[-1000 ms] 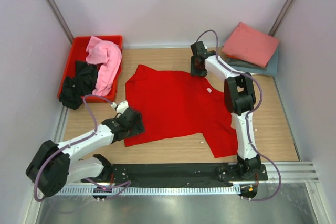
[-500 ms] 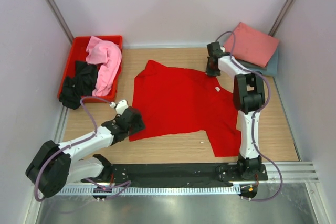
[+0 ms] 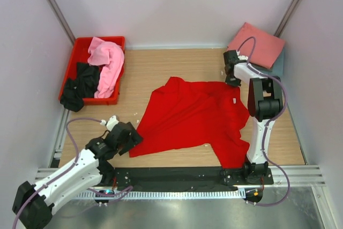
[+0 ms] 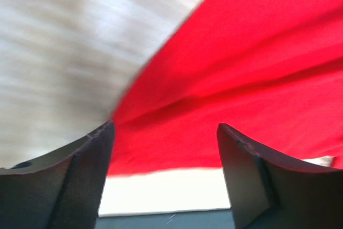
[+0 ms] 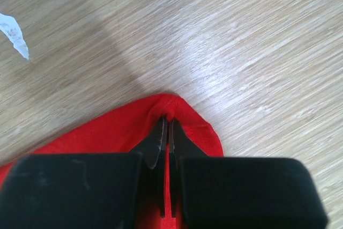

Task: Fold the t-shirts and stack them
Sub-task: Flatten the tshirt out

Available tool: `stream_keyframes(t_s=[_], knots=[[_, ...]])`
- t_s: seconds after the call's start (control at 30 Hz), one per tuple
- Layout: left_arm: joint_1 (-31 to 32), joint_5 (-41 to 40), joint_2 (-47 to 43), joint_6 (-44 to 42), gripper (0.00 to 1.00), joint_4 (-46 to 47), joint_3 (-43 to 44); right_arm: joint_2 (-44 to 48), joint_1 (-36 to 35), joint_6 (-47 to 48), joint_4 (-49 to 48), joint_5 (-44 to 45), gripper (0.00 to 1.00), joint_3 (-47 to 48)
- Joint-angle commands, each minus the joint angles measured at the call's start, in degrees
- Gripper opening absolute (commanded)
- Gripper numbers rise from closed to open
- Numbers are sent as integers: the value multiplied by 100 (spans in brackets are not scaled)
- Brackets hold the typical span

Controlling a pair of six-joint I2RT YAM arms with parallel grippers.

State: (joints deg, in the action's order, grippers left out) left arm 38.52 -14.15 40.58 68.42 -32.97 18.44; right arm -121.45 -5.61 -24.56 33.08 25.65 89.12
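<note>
Noted left gripper [image 4: 165, 127] with fingers spread wide, nothing pinched; red t-shirt [image 3: 187, 119] rumpled just ahead of the 2 tips. Farther out, found right gripper [image 5: 166, 122] clamped tight on a fold at that shirt's far edge. Just beyond those fingers, salmon pink t-shirt [image 3: 257, 44] folded atop grey-blue t-shirt [image 3: 279, 61]. Far left: red crate [image 3: 80, 44] holding light pink t-shirt [image 3: 106, 60] and black t-shirt [image 3: 80, 81].

Bare tabletop [image 3: 171, 63] lies open along the far edge, between the red crate [image 3: 80, 41] at far left and the folded t-shirts [image 3: 257, 44] at far right. The red t-shirt [image 3: 187, 116] covers the centre; the right arm [image 3: 262, 103] blocks only its far right corner.
</note>
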Motion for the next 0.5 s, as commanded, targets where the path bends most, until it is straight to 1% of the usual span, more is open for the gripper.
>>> stream_keyframes(t_s=[0.0, 0.03, 0.07, 0.1, 0.13, 0.17, 0.2, 0.23, 0.27, 0.3, 0.33, 0.37, 0.4, 0.43, 0.47], knots=[[24, -78, -269, -91, 79, -1183, 351, 191, -2, -85, 164, 178, 4, -132], [32, -157, -217, -145, 83, -1246, 502, 244, -19, -67, 190, 134, 12, -114], [50, -184, -121, -197, 83, -1177, 590, 305, -63, -41, 277, 159, 25, -45], [59, -263, -7, -381, 83, -1063, 869, 471, -116, 20, 330, 194, 54, -9], [68, -316, 351, -495, 83, -984, 1046, 560, -160, 47, 400, 282, 65, 87], [59, -386, 563, -645, 83, -922, 1239, 639, -195, 65, 505, 335, 74, 123], [59, -595, 774, -959, 83, -748, 1668, 866, -308, 91, 559, 379, 82, 158], [68, -702, 1072, -1180, 84, -624, 1898, 973, -344, 109, 594, 414, 84, 202], [68, -816, 1588, -1391, 84, -501, 2153, 1087, -397, 135, 646, 423, 86, 219], [68, -904, 1907, -1628, 85, -178, 2651, 1184, -502, 153, 699, 423, 87, 237], [50, -1079, 2188, -2083, 87, -27, 2917, 1350, -555, 144, 735, 397, 88, 246], [7, -1098, 2844, -2270, 88, 314, 3416, 1439, -608, 153, 805, 310, 88, 220], [-55, -1064, 3172, -2472, 89, 466, 3699, 1535, -661, 153, 831, 274, 88, 176], [-134, -846, 3515, -2657, 88, 554, 3998, 1771, -792, 118, 858, 257, 89, 10], [-309, -687, 4345, -2746, 87, 590, 4671, 1896, -862, 109, 823, 178, 89, -122]])
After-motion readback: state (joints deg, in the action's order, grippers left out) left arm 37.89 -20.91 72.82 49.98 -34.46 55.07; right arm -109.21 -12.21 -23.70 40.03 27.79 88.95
